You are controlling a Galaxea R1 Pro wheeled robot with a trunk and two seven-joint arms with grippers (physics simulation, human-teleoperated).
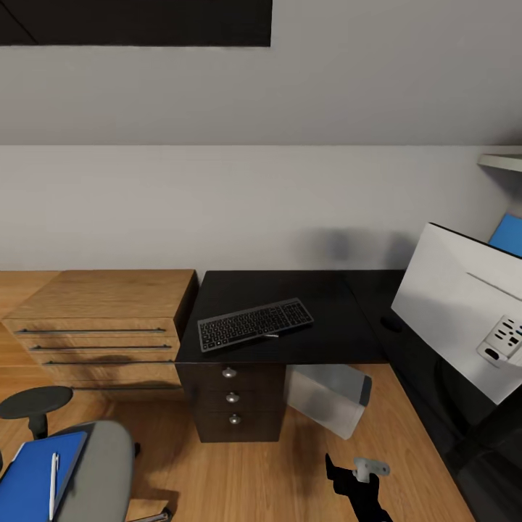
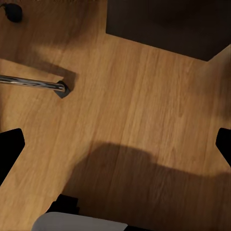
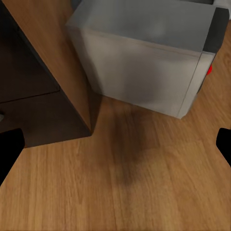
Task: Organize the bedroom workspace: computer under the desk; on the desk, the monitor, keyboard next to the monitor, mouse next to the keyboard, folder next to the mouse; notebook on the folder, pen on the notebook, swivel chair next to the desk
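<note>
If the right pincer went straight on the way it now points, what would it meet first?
Probably the wooden floor, which lies dead ahead of the open right pincer. The computer stands beyond that spot, beside the desk; depth is unclear.

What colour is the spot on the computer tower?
Red, on the computer; clearest in the right wrist view.

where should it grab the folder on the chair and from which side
Grip the blue folder by a free edge, probably the one nearest the robot, coming in low from the front. It lies flat on the swivel chair seat, too thin to pinch from above, and the pen lies on it, so keep it level. The armrest blocks the far side.
</note>
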